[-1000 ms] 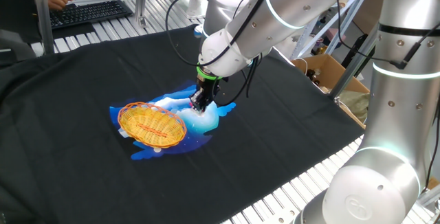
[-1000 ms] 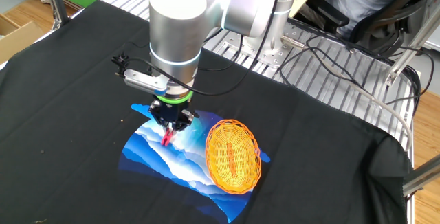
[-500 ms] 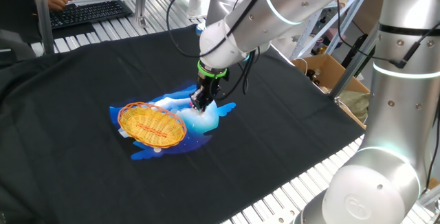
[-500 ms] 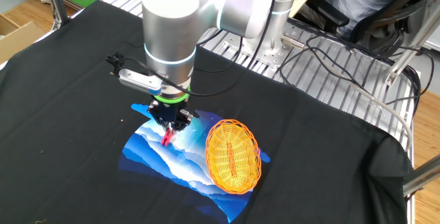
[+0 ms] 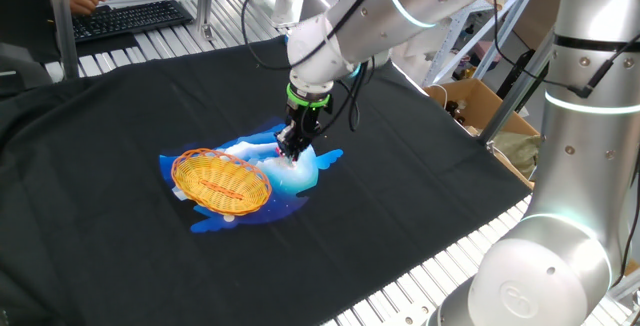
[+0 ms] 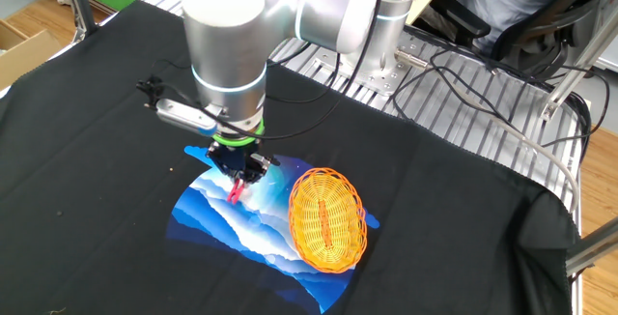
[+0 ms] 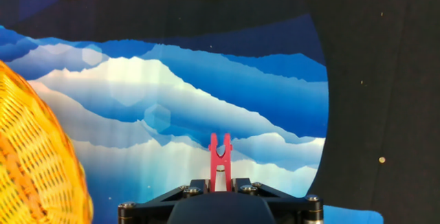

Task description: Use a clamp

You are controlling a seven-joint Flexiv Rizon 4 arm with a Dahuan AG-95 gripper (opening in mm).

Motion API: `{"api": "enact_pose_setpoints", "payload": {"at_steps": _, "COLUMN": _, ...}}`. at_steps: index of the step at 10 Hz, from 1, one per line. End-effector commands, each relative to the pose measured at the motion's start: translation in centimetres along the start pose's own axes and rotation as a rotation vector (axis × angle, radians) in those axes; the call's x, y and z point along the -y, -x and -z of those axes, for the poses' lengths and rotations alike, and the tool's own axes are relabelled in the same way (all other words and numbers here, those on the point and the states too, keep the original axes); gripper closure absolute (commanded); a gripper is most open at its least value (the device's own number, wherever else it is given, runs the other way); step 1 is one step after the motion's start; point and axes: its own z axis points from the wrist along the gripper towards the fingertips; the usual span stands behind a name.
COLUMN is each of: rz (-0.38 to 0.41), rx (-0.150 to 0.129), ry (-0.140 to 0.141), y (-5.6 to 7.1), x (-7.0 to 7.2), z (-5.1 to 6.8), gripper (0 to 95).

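Your gripper (image 6: 238, 174) has its jaws closed on the clamp (image 7: 219, 157), which sticks out sideways over the blue-and-white print (image 6: 241, 228) on the black cloth (image 5: 400, 196) covering the desk, beside the orange basket (image 6: 328, 218).

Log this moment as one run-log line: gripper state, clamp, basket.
gripper: shut on clamp | clamp: held between fingers, tips pointing sideways over blue-white print | basket: on print beside gripper, apart from clamp | phase: clamp in hand, not yet clipped
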Motion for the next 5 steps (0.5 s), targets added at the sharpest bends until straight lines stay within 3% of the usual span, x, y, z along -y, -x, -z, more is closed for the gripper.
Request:
{"api": "enact_pose_setpoints", "payload": {"at_steps": 1, "rz": -0.022, "rx": -0.048, "ry": 0.006, "y": -0.2, "x": -0.9, "z": 0.9, "gripper": 95.0}}
{"api": "enact_pose_setpoints", "payload": {"at_steps": 5, "rz": -0.074, "rx": -0.138, "ry": 0.019, "y": -0.4, "x": -3.0, "z": 2.0, "gripper": 95.0}}
